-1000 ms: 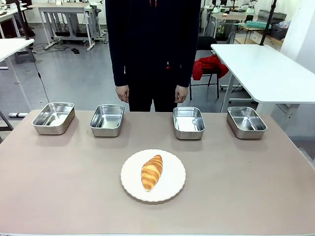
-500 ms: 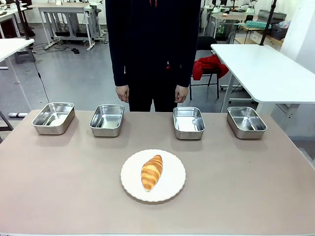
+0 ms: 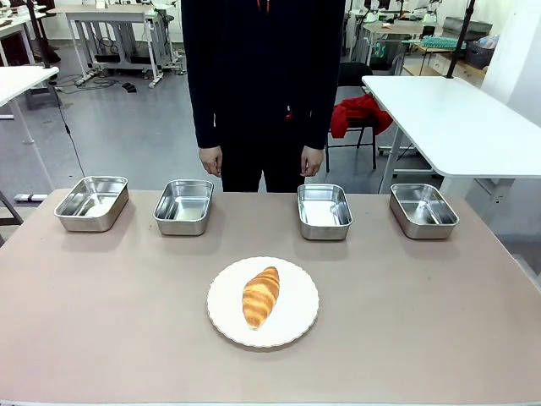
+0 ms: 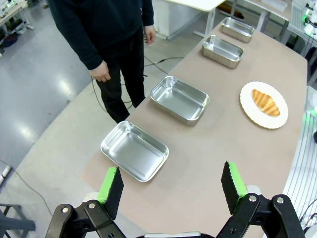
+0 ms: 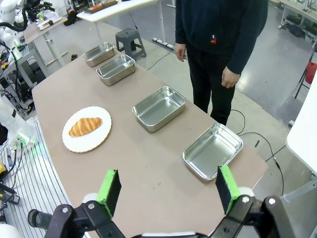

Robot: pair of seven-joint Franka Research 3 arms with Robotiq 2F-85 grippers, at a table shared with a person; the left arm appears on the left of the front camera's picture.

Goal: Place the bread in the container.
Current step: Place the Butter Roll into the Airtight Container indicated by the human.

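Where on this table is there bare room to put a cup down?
Widest free tabletop lies left and right of the plate holding the croissant. There is also a gap between the left-middle pan and right-middle pan. The far edge is crowded by the pan row.

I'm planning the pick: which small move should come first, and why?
Probably bring the left hand, which is open and holds nothing, down and across toward the bread. The bread lies untouched on the plate, far from that hand, and all four pans are empty.
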